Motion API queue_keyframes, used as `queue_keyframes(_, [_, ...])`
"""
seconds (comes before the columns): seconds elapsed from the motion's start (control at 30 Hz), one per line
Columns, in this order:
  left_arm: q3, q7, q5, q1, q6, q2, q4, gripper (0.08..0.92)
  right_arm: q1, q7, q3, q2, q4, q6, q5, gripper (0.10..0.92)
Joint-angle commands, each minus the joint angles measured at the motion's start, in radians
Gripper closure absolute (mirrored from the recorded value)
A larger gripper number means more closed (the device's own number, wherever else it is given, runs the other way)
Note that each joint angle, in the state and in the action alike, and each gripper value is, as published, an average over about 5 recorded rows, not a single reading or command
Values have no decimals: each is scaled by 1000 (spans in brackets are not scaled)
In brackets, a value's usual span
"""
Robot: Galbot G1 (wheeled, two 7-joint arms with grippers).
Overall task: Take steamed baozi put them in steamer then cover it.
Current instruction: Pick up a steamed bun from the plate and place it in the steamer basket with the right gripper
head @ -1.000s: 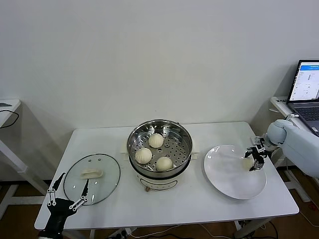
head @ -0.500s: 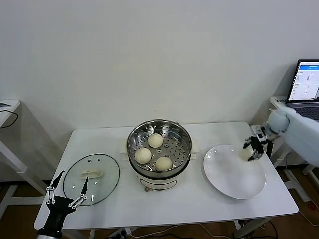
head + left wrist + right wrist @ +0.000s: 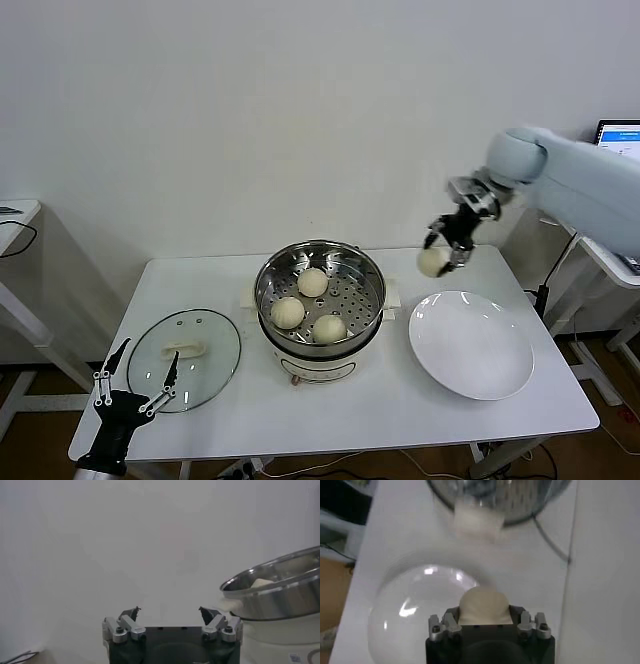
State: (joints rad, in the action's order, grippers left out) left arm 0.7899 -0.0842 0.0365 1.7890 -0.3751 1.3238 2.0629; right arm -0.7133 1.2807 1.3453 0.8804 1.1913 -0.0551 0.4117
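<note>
At the near left corner of the white desk (image 3: 400, 400), the left gripper (image 3: 133, 385) is held high with its jaws spread wide and nothing between them, just in front of the cover (image 3: 185, 358), a clear glass lid with a cream-white bar handle lying flat on the desk. In the left wrist view the gripper's two dark fingertips (image 3: 131, 612) stand well apart, with the side of the steamer (image 3: 280, 592) beyond them.

At mid-desk sits the steamer (image 3: 320, 300), a shiny steel pot on a cream-white base, uncovered. Three baozi (image 3: 313, 282) rest on its perforated tray, one toward the back and two nearer the front. To its right lies a wide white plate (image 3: 470, 345).

Farther back and about as high, the right gripper (image 3: 447, 247) hangs in the air between steamer and plate, over the gap beside the pot's right rim. Its jaws are closed on the fourth baozi (image 3: 433, 262), which shows below the fingers. The right wrist view looks down past that baozi (image 3: 484, 605), pinched between the jaws, onto the plate (image 3: 410, 615) and the steamer's edge (image 3: 495, 502).

At the far right edge, a laptop screen (image 3: 620, 132) peeks out behind the right arm.
</note>
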Motion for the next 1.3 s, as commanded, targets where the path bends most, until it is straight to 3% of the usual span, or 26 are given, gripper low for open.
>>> queue_keyframes(0.03, [1, -1, -1, -1, -2, 1, 0, 177, -151, -11, 136, 190, 131, -102, 168, 355])
queue_keyframes(0.5, [17, 1, -9, -4, -1, 6, -1, 177, 45, -107, 131, 360, -45, -132, 83, 364])
queue_keyframes(1.3, [18, 1, -13, -5, -3, 8, -7, 177, 113, -130, 140, 396, -114, -127, 8, 364])
